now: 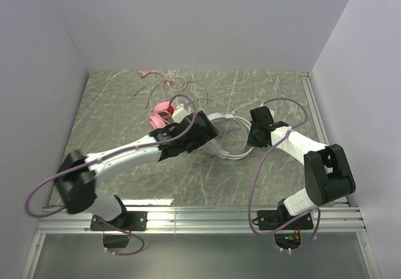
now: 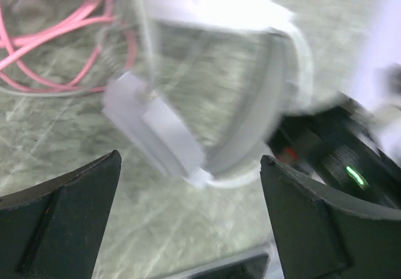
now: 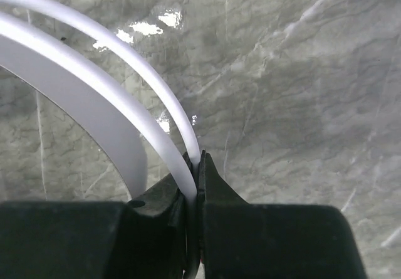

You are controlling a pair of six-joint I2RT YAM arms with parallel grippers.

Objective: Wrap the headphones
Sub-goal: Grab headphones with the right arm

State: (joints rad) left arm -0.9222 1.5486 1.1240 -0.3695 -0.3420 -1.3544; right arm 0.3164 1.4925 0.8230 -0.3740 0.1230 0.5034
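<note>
1. At the right gripper (image 3: 199, 166): jaws pressed together on the thin outer hoop of the white headphones (image 3: 75, 66), pinched right at the fingertips. A broad flat inner band runs just beside the hoop and is not caught.
2. Over at the left gripper (image 2: 191, 160): fingers spread wide, nothing between them. It hangs above the same headset's band and a blurred white slider or cup piece. Contact cannot be made out.
3. Whereabouts: the white headphones lie about the middle of the table (image 1: 113, 103), between the two grippers. The pink headphones (image 1: 161, 110) sit just behind the left gripper, close against the white set. From above I cannot tell whether they touch.
4. The pink cord (image 1: 168, 84) sprawls in loose loops toward the back wall, with a thin grey cord (image 1: 143, 92) tangled alongside it.
5. Handling, my reading: both headsets are light plastic. The hoop looks springy and smooth, likely to slip or twist in a fingertip pinch. The flat band or the cup yoke should give a surer hold; the padded cups are soft and grip poorly.
6. Cords: limp and light, with no shape of their own, and prone to snag on each other. Best taken near the cup end and wound round the band while the other arm steadies the frame. The grey one looks frailer, so pull it gently.
</note>
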